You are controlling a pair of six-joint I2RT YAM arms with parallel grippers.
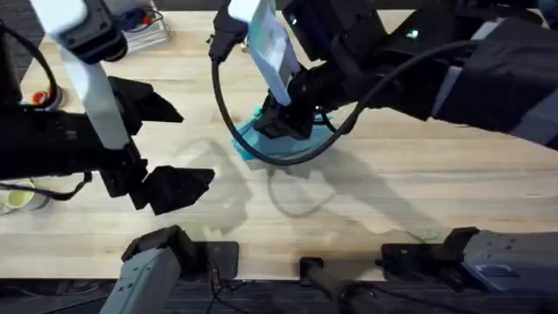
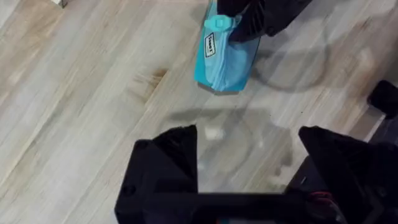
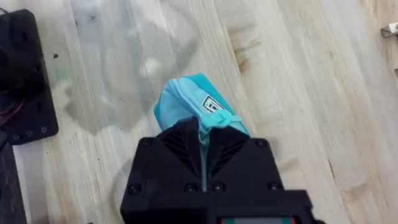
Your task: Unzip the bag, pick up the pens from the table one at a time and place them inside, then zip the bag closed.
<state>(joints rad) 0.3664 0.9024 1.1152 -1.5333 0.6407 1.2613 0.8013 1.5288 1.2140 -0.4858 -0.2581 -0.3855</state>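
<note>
One pale planked table [image 1: 418,187] bears the light-blue bag [image 1: 261,144].

small label on bag [image 2: 225,57], txt unreadable

A big wooden table in a room with a dark floor

Light is shining down on the pale wood planks [image 1: 418,174] and soft grey shadows are lying across them. A dark knot mark [image 2: 149,81] is showing in the grain. Past the far edge, the dark floor [image 1: 183,4] is peeking out, and some clutter [image 1: 139,22] is sitting at the far left corner.
</note>
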